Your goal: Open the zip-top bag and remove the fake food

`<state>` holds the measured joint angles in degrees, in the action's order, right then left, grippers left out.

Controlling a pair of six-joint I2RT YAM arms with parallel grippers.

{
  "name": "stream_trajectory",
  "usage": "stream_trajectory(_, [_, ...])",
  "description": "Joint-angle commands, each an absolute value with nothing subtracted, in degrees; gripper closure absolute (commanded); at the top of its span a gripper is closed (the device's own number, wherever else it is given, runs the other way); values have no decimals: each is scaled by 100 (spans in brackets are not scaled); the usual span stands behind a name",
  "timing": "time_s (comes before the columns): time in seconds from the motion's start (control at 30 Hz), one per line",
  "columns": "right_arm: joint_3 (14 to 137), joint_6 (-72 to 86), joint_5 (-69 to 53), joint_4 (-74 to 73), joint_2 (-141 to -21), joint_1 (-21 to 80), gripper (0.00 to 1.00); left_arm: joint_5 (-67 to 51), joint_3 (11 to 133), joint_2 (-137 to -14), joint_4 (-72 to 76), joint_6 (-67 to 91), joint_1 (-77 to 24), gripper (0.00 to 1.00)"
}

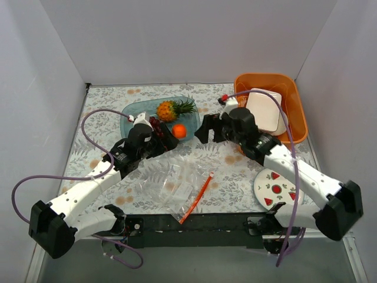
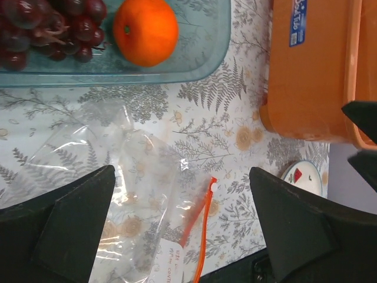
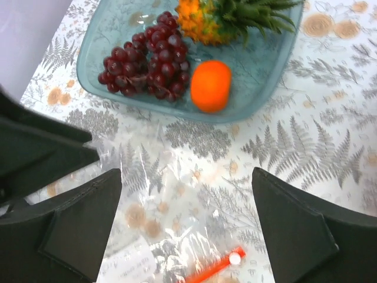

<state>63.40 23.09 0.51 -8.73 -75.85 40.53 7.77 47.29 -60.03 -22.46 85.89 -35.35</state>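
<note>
1. We find the zip-top bag (image 1: 177, 187) lying flat at lower centre, apparently empty, with its zip strip (image 1: 200, 196) on its right.
2. The fake food (image 1: 167, 109) sits in the teal tray (image 1: 131, 115) at upper centre, so we judge removal done.
3. The left gripper (image 2: 181, 177) and right gripper (image 3: 187, 177) are both spread and hold nothing.
4. There is room between bag and tray, and the orange bin (image 1: 297, 127) bounds the right.

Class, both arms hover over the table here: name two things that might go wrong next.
The left gripper, open, hangs close to the teal tray; a careless swing might knock the grapes or orange fruit off it.
The empty zip-top bag lies loose at the table's near edge; the right gripper above might drag it off.
</note>
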Motion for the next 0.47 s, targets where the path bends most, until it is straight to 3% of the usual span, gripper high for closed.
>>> stream_trajectory(0.0, [5249,2566,404,-607,-6427,4052,2,45,4887,-6187,-1671,8209,-3507,2])
stream_trajectory(0.23, [4061,2628,712,-817,-4924,4052,2,79,4738,-6161,-1503,8174,-3516,2])
stream_trajectory(0.43, [3797,2654,756,-756,-4693,4052,2,430,4992,-6301,-1748,7972,-3516,2])
